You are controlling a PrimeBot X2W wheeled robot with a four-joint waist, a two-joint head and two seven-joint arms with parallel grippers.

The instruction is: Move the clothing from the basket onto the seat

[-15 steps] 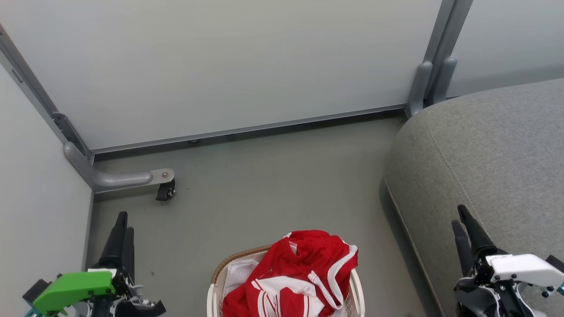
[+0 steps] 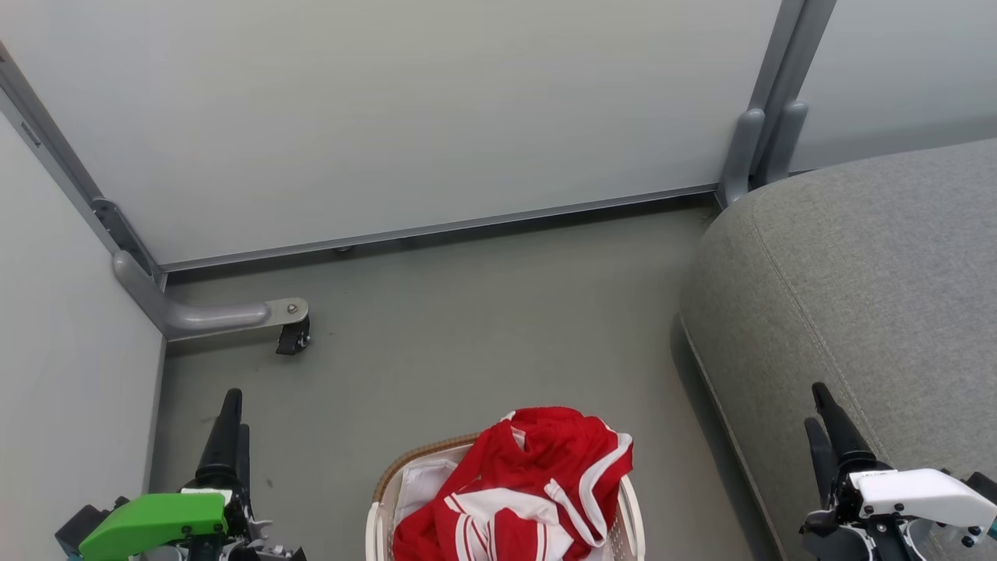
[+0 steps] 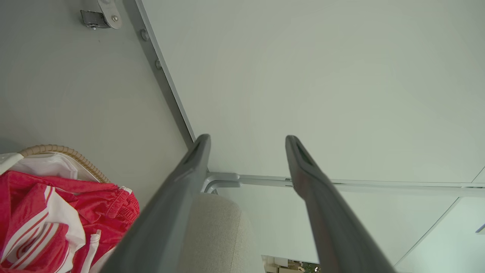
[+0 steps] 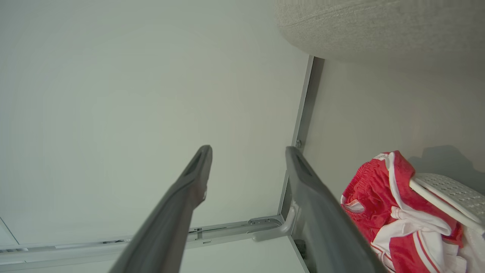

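Head view: clothing [image 2: 518,483] heaped in basket [image 2: 413,460], roughly midway between left gripper [image 2: 237,413] and right gripper [image 2: 815,405]; both spread, empty. Seat [image 2: 872,273] rightward, likely favouring right arm.

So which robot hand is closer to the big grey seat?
The right. The right gripper is just by the seat's edge; the left gripper is far off, on the other side of the basket of red clothing.

Near half of basket [image 2: 413,456] off-frame
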